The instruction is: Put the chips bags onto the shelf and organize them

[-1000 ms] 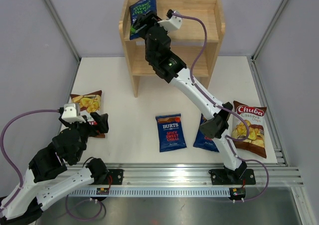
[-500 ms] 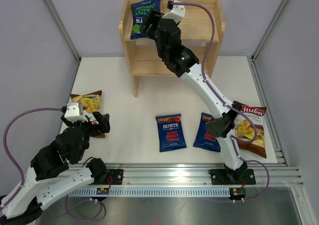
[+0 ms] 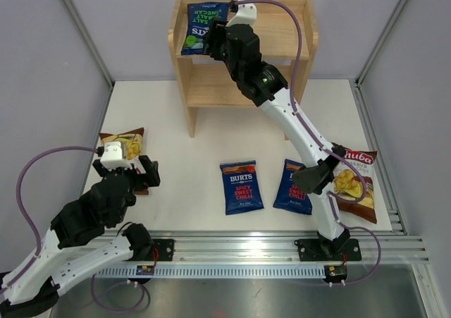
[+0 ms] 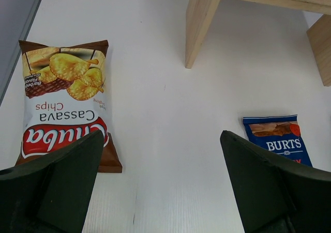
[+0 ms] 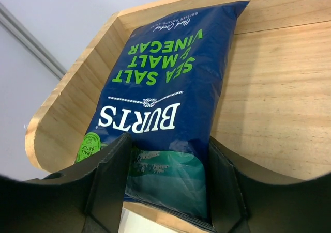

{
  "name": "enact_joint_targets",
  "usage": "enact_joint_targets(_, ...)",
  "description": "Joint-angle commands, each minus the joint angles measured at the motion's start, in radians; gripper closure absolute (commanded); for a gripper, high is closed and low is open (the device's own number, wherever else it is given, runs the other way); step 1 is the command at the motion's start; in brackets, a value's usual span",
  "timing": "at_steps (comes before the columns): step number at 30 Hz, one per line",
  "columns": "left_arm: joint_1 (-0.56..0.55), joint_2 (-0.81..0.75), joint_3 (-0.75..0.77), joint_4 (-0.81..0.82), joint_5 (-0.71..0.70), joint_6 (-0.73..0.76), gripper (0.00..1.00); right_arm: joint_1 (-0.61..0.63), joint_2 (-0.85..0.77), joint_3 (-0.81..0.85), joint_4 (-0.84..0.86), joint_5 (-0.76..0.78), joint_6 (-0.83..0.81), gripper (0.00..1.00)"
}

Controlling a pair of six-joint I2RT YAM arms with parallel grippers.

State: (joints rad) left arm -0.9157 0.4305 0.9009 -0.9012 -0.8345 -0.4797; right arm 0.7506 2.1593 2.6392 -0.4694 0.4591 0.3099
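1. The right gripper (image 3: 210,41) reaches onto the top tier of the shelf (image 3: 296,36). Its fingers are at the near right corner of the green-accented BURTS bag (image 5: 165,88), one over the bag and one by its right edge.
2. That bag lies at the left end of the top tier, close to the left side rail, with its far end toward the back rail. Its print is upside down to the wrist camera ("SEA SALT & MALT VINEGAR" can be read there).
3. The left gripper (image 4: 161,140) hovers high over the table (image 3: 183,120), jaws spread wide with nothing between them.
4. The left Chuba bag (image 4: 64,104) lies flat on the table, just ahead of the left gripper and off to its left side. In the overhead view the gripper hides the bag's near end.
5. The centre BURTS bag (image 3: 241,186) lies flat near the front middle of the table, its orange top pointing away from the arms.
6. The second orange-topped BURTS bag (image 3: 290,190) lies just to the right of the centre one, apart from it and partly under the right arm's elbow.
7. The right Chuba bag (image 3: 358,187) lies flat at the table's right side, its left edge hidden by the same arm.
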Motion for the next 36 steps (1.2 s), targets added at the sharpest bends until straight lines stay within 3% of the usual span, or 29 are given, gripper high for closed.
enact_joint_targets(1,0.005,-0.01,0.018,0.021,-0.028,-0.011,0.01,-0.008,0.025,0.033,-0.02,-0.082,-0.043,0.38)
enact_joint_targets(18,0.012,-0.004,0.015,0.028,-0.018,0.0,0.01,-0.002,0.063,0.016,0.043,-0.119,0.08,0.46)
enact_joint_targets(19,0.012,-0.004,0.015,0.027,-0.017,0.001,0.01,-0.003,0.06,0.008,0.046,-0.119,0.086,0.45)
enact_joint_targets(23,0.014,-0.004,0.015,0.027,-0.015,0.001,0.01,-0.003,0.042,-0.001,0.035,-0.091,0.094,0.24)
enact_joint_targets(36,0.018,0.013,0.018,0.028,0.014,0.009,0.03,-0.011,-0.004,0.01,-0.057,0.059,-0.146,0.11)
